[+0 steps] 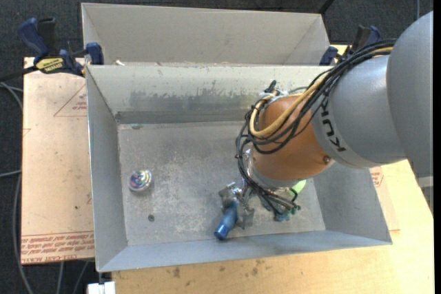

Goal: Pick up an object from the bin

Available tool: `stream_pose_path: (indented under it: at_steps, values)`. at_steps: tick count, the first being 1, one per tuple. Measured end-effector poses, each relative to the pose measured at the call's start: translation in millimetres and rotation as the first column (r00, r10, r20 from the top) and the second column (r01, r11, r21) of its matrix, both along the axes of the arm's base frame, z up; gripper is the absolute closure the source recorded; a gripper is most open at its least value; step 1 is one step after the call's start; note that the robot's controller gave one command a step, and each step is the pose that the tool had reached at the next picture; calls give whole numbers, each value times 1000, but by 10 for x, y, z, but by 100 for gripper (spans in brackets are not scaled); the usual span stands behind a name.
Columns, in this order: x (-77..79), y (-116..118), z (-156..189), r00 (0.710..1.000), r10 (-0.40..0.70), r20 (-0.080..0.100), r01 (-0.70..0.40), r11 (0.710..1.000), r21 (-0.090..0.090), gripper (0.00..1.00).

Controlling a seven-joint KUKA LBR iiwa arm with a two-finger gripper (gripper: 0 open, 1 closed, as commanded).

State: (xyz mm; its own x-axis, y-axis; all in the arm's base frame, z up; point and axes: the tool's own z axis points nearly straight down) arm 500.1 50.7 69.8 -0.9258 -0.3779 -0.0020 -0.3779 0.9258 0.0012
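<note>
The blue cylinder (225, 224), slanting steeply toward the upper right, lies touching or just lower-left of the end effector (239, 203), whose opening I cannot tell.

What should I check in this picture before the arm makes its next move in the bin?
1. The gripper is low in the bin, near the front wall: ok.
2. A blue cylinder lies right at its tip: ok.
3. Blue cylinder held: cannot tell.
4. Room between the blue cylinder and the front wall: not ok, it looks tight.
5. The green thing, partly under the orange cover, is clear of the cables: cannot tell.
6. The shiny round thing lies far to the left, out of the way: ok.
</note>
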Motion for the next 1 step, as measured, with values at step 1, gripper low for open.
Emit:
stream_pose_path:
  at_steps: [1]
  values:
    - [-59,173,1452,1000,22,8,-22,1000,1,100]
